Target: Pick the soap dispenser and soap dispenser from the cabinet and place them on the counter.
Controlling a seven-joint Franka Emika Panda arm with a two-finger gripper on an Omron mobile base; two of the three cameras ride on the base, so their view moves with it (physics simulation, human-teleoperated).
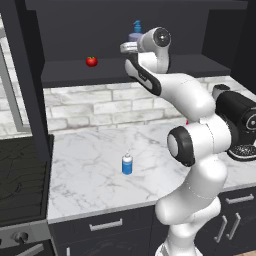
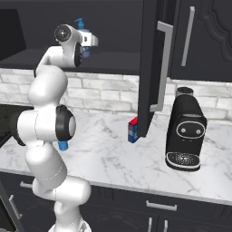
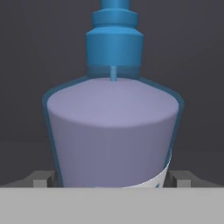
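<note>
The arm reaches up into the open cabinet (image 2: 154,68), its hand (image 1: 129,48) at the purple bottle (image 3: 113,131) on the cabinet's shelf (image 1: 70,72); the jaws stand spread wide, one fingertip (image 3: 41,178) on each side of the bottle's body, and contact cannot be told; the bottle stands upright, its blue pump (image 3: 114,39) rising above the hand. A tomato (image 1: 91,61) sits on the same shelf, well apart toward its left end. Below, the small blue bottle (image 1: 127,164) stands upright on the marble tabletop (image 1: 90,170), near the front edge; a red-and-blue box (image 2: 133,129) stands farther right, beside the open door's lower edge; a black coffee machine (image 2: 185,133) sits toward the tabletop's right end; the stovetop (image 1: 22,175) adjoins the left edge.
</note>
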